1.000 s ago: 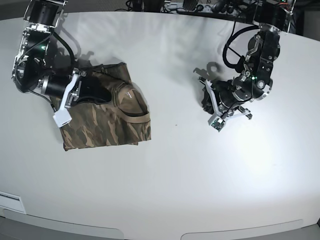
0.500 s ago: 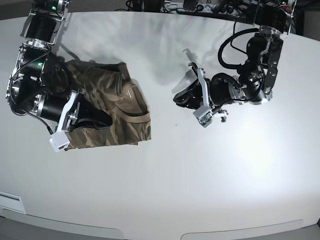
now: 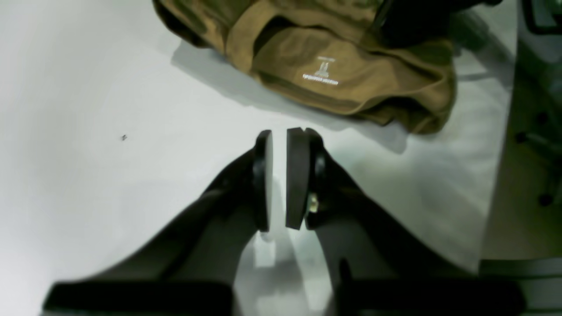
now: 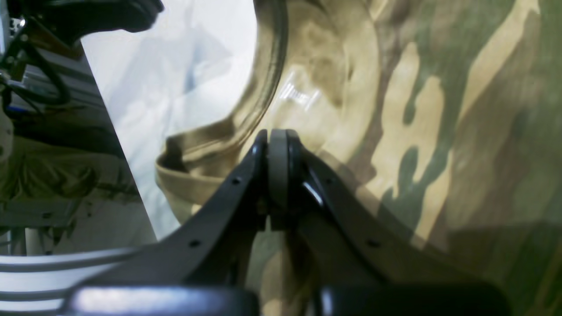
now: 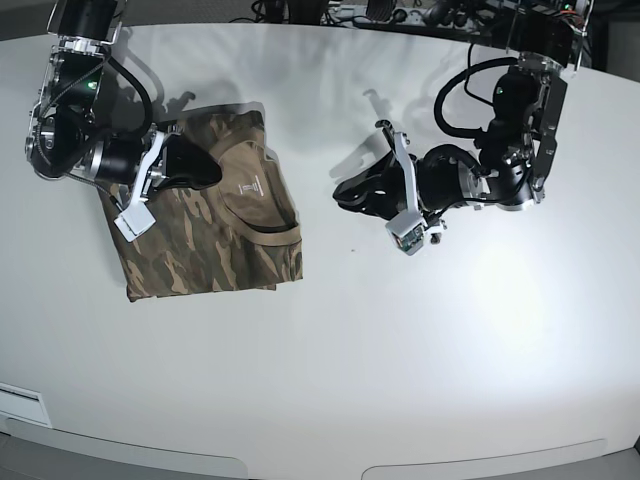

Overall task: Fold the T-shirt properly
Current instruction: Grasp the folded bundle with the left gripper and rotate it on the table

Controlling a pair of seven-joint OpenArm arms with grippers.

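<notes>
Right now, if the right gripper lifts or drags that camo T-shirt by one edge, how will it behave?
Likely floppy: the T-shirt lies in soft stacked layers with a curled collar, so a lifted edge should sag and unfold. Probably light. A drag across the smooth table may bunch it rather than shift it whole.

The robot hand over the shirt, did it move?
Yes. The right gripper shifted only a little over the T-shirt.

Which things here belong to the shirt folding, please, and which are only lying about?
Part of the job:
- T-shirt, folded on the table
- right hand, over the shirt
- left hand, over bare table beside the shirt

Just lying about:
- small dark speck on the table
- cables behind the table's far edge
</notes>
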